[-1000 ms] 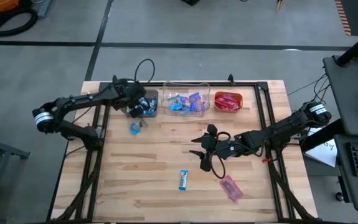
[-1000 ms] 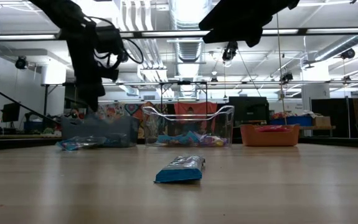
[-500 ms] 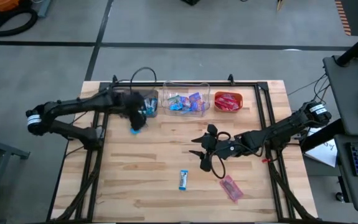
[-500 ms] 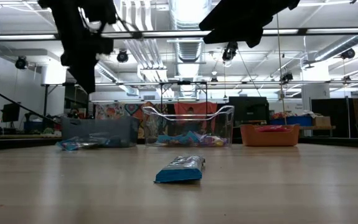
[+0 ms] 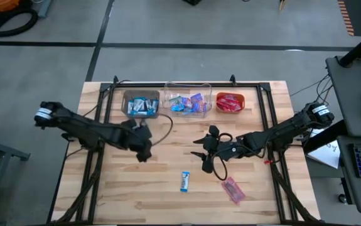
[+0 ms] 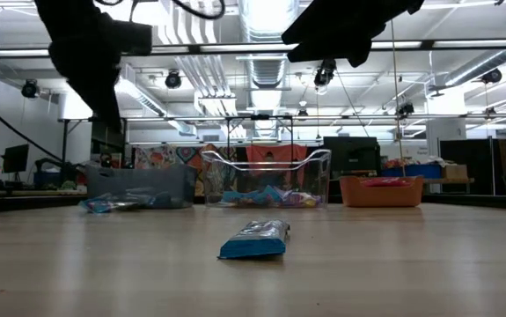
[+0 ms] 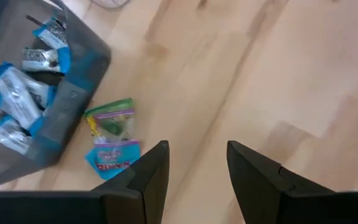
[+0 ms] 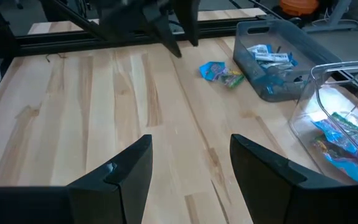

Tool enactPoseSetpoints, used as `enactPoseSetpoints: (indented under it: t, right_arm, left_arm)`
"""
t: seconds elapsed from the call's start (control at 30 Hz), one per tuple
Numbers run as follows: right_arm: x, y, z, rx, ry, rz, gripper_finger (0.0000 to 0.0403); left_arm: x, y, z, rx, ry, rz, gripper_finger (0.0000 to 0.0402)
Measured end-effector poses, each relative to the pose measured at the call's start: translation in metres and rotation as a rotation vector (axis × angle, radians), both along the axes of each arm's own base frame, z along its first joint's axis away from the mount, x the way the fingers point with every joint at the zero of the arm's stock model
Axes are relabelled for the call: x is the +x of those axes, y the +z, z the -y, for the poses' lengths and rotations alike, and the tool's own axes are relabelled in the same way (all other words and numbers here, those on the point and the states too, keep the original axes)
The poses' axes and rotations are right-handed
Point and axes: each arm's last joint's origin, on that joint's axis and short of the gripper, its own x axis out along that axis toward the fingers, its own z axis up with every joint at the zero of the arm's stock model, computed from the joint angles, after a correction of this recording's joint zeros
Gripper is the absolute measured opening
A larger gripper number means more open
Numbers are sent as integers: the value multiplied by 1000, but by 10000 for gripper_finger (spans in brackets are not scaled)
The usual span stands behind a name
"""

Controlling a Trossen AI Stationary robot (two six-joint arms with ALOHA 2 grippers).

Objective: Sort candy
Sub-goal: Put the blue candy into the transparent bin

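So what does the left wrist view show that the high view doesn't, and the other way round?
Only the left wrist view shows the multicolour candy lying on the table just outside the grey bin; from above, the left arm covers that spot.

Only the high view shows the clear bin, the orange bin, the blue candy, the pink candy and the right gripper, open over mid-table.

Both show the grey bin of blue-and-white candies, the wooden table and the left gripper, open and empty.

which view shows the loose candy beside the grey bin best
The left wrist view: the multicolour candy lies flat and unobstructed beside the grey bin. The right wrist view shows it farther off; the low view only edge-on; the high view hides it under the left arm.
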Motion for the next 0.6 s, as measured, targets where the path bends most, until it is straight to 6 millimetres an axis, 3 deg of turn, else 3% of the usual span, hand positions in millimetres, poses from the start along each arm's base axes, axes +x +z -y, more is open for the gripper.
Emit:
enactPoseSetpoints:
  t: [0.17, 0.6]
  right_arm:
    - [0, 0, 0, -1, 0, 0, 206]
    - [0, 1, 0, -11, 7, 4, 206]
  left_arm:
    - [14, -27, 2, 161, 16, -90, 145]
    - [37, -92, -15, 243, 193, -286, 145]
